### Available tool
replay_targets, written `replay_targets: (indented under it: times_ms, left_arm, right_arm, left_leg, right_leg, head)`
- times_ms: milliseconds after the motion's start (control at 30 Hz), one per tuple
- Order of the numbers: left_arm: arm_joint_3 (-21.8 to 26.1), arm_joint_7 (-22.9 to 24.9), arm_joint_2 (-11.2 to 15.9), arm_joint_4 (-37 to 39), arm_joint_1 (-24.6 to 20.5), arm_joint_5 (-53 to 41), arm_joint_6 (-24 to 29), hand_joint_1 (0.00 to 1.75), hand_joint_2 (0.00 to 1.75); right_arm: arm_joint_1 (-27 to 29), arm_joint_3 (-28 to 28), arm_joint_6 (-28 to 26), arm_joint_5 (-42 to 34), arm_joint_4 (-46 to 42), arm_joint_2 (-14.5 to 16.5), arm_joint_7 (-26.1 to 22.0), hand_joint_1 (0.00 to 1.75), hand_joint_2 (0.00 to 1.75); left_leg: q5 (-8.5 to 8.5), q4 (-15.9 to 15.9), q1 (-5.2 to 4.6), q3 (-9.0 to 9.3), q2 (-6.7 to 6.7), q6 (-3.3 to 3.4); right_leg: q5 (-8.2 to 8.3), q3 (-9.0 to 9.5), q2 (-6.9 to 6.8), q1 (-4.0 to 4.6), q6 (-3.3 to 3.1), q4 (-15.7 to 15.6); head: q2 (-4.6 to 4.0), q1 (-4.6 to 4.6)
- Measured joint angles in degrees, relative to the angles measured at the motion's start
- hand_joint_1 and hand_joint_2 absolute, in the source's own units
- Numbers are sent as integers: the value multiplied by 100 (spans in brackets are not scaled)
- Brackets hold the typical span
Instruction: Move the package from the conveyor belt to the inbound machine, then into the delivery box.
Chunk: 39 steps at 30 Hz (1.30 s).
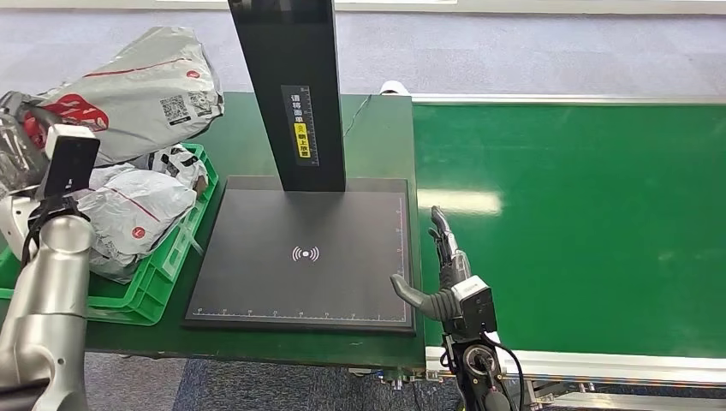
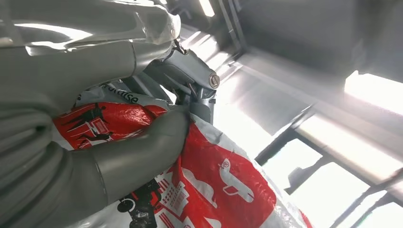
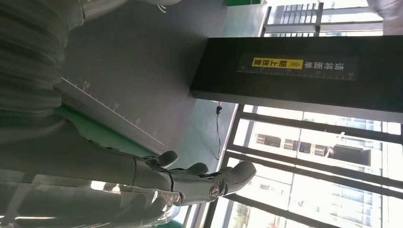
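- From the head view we see our left arm raised at the picture's left edge, over the green crate [image 1: 150, 291] that serves as the delivery box. The grey-and-red package [image 1: 141, 90] sits high above the mailers [image 1: 137, 210] already piled in that crate, with its long axis running across from the arm toward the scanner post [image 1: 287, 86]. Our left hand itself is hidden behind the wrist camera here.
- In the same view our right hand [image 1: 441, 274] hovers at the seam between the inbound machine's black scan plate [image 1: 304, 257] and the green conveyor belt [image 1: 582, 223], fingers straight and apart, holding nothing. No parcel lies on the visible belt.
- In the left wrist view our left hand [image 2: 142, 142] grips the package [image 2: 214, 180], the thick thumb pressed onto the red printed film and the darker fingers behind it.
- In the right wrist view our right hand [image 3: 190, 178] is spread and empty, beside the plate's ruled edge [image 3: 114, 111] and the post's yellow label [image 3: 278, 63].
- We judge the package sits directly above the crate, so the coming move is a lowering and release by the left hand, the nearer one; the right hand is well apart.
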Motion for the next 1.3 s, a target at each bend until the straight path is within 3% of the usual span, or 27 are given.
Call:
replay_targets:
  times_ms: [133,333,867,900,1000,1033,1200,1300]
  left_arm:
    - [-62,656,167,1230,-564,-792,-212,175,175]
    - [-114,1024,420,2287,-791,-1303,-464,175,175]
    - [345,1103,684,2903,-721,-1490,-516,175,175]
    - [386,1095,691,2917,-705,-1490,-518,142,175]
    - [501,1054,701,2949,-673,-1489,-540,11,175]
    - [540,1019,703,2954,-664,-1484,-551,0,175]
    - [790,614,703,2939,-641,-1276,-592,0,175]
    - [976,99,672,2770,-590,-821,-393,0,175]
  right_arm:
    - [53,0,70,44,-94,7,34,0,175]
    - [50,-5,120,98,-111,8,41,0,175]
    - [53,-28,187,185,-131,9,63,0,175]
    - [53,-28,190,192,-131,9,65,0,175]
    - [49,-28,191,203,-131,10,75,0,175]
    - [48,-29,192,204,-131,11,81,0,175]
    - [44,-33,191,205,-130,11,100,0,175]
    - [43,-35,188,206,-130,14,101,0,175]
  left_leg:
    - [-1,0,0,-4,10,0]
    - [-2,-1,0,-12,29,-2]
    - [-2,-1,0,-16,28,-2]
    - [-2,-1,0,-16,28,-2]
    - [-2,-2,1,-17,28,-2]
    - [-2,-2,1,-17,27,-2]
    - [-2,-1,1,-17,27,-2]
    - [-2,-1,1,-17,28,-2]
  right_leg:
    - [0,-6,10,0,0,1]
    - [0,-20,27,0,0,2]
    - [0,-23,27,0,-1,2]
    - [0,-23,27,0,-1,3]
    - [0,-22,26,0,-1,3]
    - [0,-22,26,0,-1,3]
    - [0,-22,26,0,-1,3]
    - [0,-23,26,0,-1,3]
  head:
    - [0,-1]
    - [0,-1]
    - [0,-1]
    - [0,0]
    - [0,1]
    - [0,1]
    - [0,1]
    - [0,0]
